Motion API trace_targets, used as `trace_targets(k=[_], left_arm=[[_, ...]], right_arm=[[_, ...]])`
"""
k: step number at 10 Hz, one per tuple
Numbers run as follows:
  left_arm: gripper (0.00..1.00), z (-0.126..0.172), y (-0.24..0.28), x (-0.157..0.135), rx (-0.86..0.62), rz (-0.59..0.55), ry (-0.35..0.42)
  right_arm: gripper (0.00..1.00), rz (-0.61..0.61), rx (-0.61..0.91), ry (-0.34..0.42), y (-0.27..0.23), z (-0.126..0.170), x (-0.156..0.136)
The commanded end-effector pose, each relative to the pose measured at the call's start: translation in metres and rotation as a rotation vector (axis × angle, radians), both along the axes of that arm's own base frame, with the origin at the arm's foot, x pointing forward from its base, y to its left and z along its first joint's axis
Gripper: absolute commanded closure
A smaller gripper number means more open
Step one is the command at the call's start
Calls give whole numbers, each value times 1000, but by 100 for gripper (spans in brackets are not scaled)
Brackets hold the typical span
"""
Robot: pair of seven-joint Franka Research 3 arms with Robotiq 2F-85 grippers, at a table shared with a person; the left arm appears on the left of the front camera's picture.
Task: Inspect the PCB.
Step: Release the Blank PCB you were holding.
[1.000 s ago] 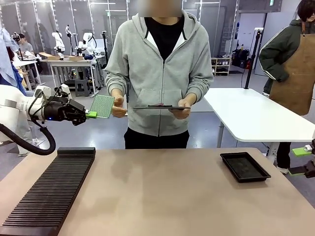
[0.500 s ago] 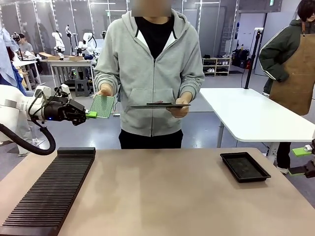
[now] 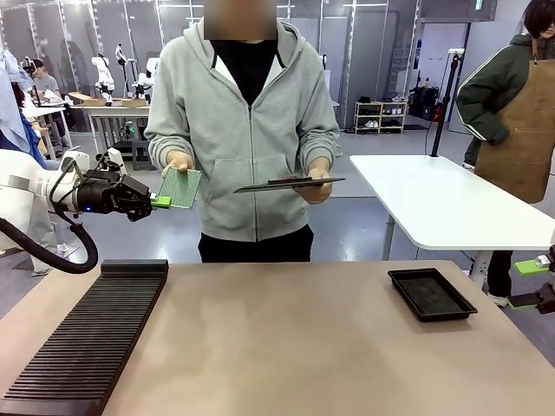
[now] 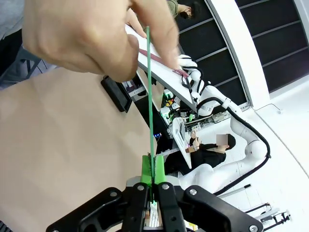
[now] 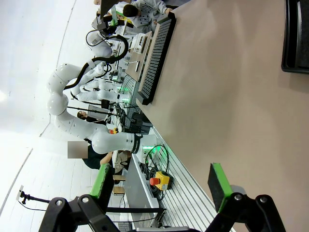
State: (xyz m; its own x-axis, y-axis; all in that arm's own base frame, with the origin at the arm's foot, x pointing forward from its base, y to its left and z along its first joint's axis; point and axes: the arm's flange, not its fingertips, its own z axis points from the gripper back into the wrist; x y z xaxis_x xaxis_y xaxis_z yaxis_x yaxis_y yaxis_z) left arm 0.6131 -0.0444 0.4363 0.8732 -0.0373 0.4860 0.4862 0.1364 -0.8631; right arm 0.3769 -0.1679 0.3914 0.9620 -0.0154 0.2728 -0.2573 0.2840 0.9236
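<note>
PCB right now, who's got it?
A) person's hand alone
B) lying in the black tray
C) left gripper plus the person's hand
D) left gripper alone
C: the left gripper is shut on the near edge of the PCB while the person's hand pinches its far edge, as the left wrist view also shows.

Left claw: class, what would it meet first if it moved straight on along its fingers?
Past the PCB it grips, the left claw would probably meet the person's hand holding the board's far edge; depth is unclear beyond.
</note>
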Motion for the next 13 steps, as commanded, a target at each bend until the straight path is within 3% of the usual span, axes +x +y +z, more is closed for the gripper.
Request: trace_targets(k=[1, 9, 10, 11, 13], left_arm=[[100, 2, -1, -1, 4, 5, -2], [100, 2, -1, -1, 4, 5, -2], [97, 1, 0, 0, 0, 0, -2], [72, 3, 2, -1, -8, 23, -30], [74, 6, 2, -1, -45, 11, -25]], right_arm=[[0, 4, -3, -1, 0, 1, 1], [0, 4, -3, -1, 0, 1, 1], [0, 4, -3, -1, 0, 1, 1], [0, 4, -3, -1, 0, 1, 1], [0, 4, -3, -1, 0, 1, 1]])
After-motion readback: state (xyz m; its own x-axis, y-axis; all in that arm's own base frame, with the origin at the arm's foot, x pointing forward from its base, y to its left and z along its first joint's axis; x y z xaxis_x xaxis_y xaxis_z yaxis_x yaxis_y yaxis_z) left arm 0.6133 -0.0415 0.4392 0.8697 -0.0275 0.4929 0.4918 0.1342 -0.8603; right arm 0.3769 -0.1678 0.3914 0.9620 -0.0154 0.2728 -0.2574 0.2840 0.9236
